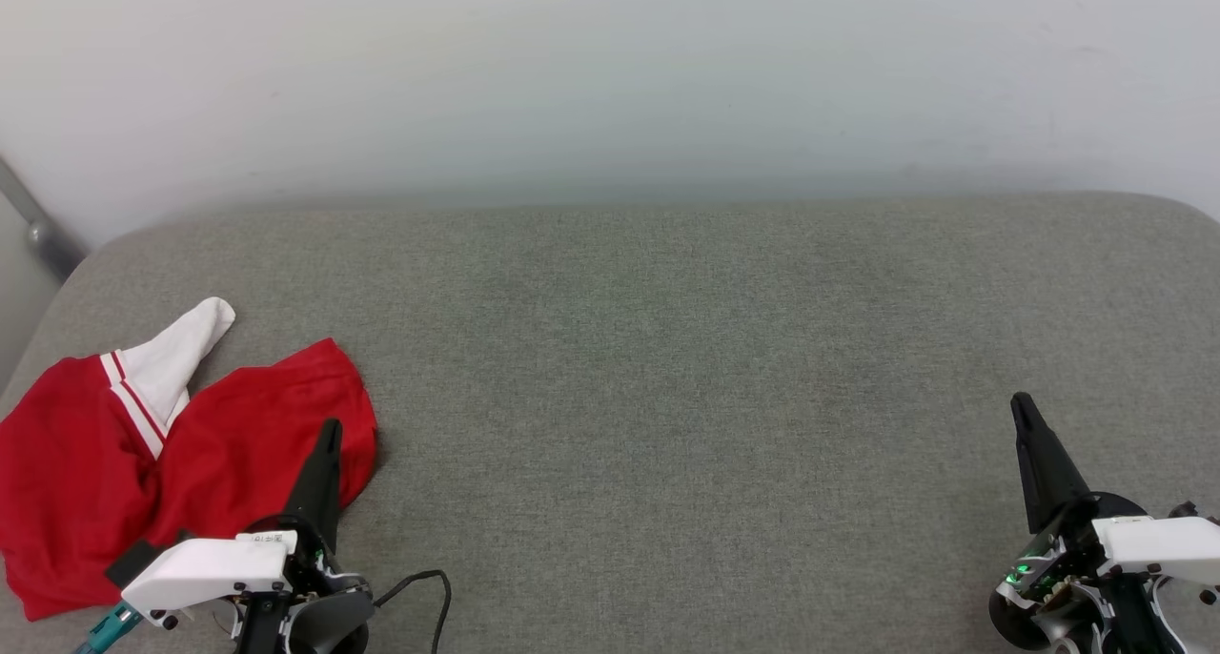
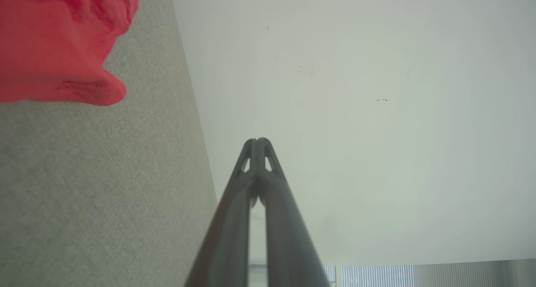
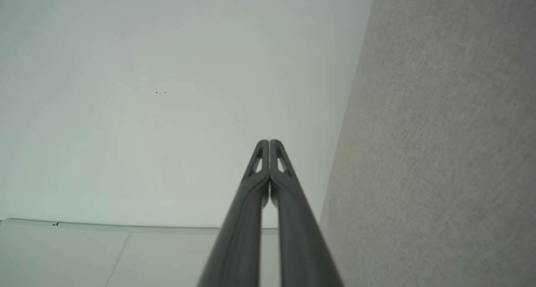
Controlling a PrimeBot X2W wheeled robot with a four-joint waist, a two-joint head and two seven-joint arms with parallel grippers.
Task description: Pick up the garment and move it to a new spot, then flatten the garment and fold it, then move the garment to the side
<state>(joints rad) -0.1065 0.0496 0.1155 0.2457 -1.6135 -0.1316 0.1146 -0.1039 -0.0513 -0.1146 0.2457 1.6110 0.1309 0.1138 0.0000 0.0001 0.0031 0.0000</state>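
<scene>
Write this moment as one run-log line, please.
stage: pre-pickup | garment: crumpled at left of cushion | left end effector: shut, empty, near garment | right end effector: shut, empty

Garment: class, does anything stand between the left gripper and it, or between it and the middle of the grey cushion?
Nothing visible does. The shut left gripper hangs by the garment's right edge, and no object shows on the grey cushion toward its middle.

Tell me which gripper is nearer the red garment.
Left. The left gripper overlaps the garment in the head view; the right gripper sits far off at the opposite side.
</scene>
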